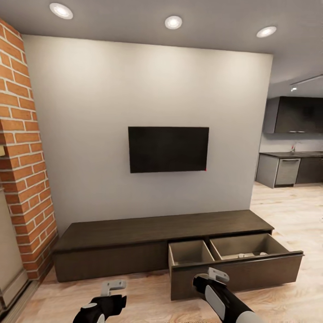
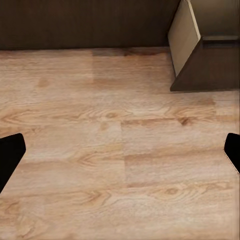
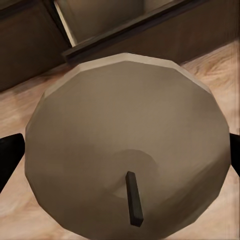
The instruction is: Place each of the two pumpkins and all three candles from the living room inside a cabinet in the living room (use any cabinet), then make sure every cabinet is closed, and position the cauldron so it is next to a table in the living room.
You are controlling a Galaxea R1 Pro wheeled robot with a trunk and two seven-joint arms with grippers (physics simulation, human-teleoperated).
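The right gripper [image 3: 120,155] holds a squat white candle [image 3: 127,150], its 2 dark fingers [image 3: 10,155] spread wide against the candle's sides; the short dark wick [image 3: 133,197] stands in a shallow dip on top. In the head view that gripper [image 1: 214,278] sits at about 5 o'clock, just in front of the pulled-out drawer front; the candle cannot be made out there.

The left gripper [image 1: 112,289], at about 7 o'clock in the head view, is spread wide with nothing between its fingers. Its wrist camera shows the 2 black fingertips [image 2: 10,152] far apart over bare light wood plank floor [image 2: 110,145], with the corner of the open drawer [image 2: 200,55] beyond.

Past the grippers stands the long, low dark-brown cabinet [image 1: 134,244] against a grey wall. Its right-hand drawer [image 1: 235,262] is drawn fully out, pale beige inside and split by 1 divider into 2 compartments. The left compartment [image 1: 190,252] shows only its bare beige bottom. The right compartment [image 1: 246,246] holds small pale objects [image 1: 244,255] low against the front edge, too small and too hidden to name. The cabinet's left drawer front is flush and closed.

Above the cabinet a black flat-screen television [image 1: 168,149] hangs at 12 o'clock. A red brick column [image 1: 20,157] rises at 9 o'clock. At 3 o'clock, dark kitchen cupboards [image 1: 296,114] and a counter [image 1: 287,154] show. 3 round ceiling lights [image 1: 173,22] glow overhead.
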